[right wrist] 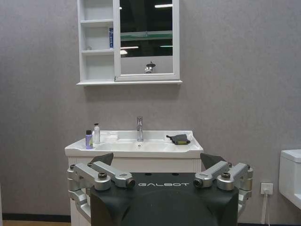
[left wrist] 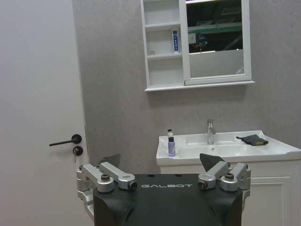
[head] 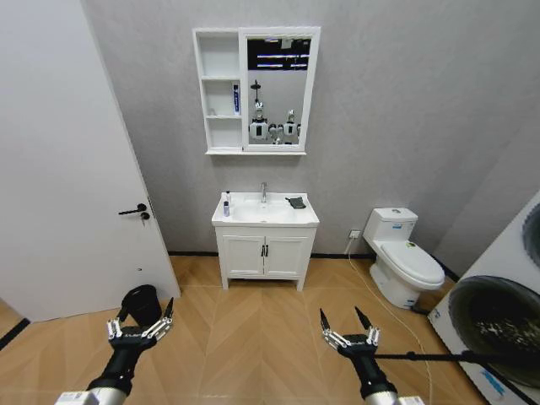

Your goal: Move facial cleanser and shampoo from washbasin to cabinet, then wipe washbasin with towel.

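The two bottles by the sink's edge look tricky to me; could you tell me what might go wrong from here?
1. The two bottles stand close together at the washbasin's left corner, so gripping one may knock the other off the edge.
2. The cabinet's middle shelf already holds a blue tube, which may be bumped while placing.
3. The towel lies near the right rim and might slide off when grabbed.
The left gripper and right gripper are open, far from the washbasin.

left tool (head: 139,318) spread, right tool (head: 347,320) spread
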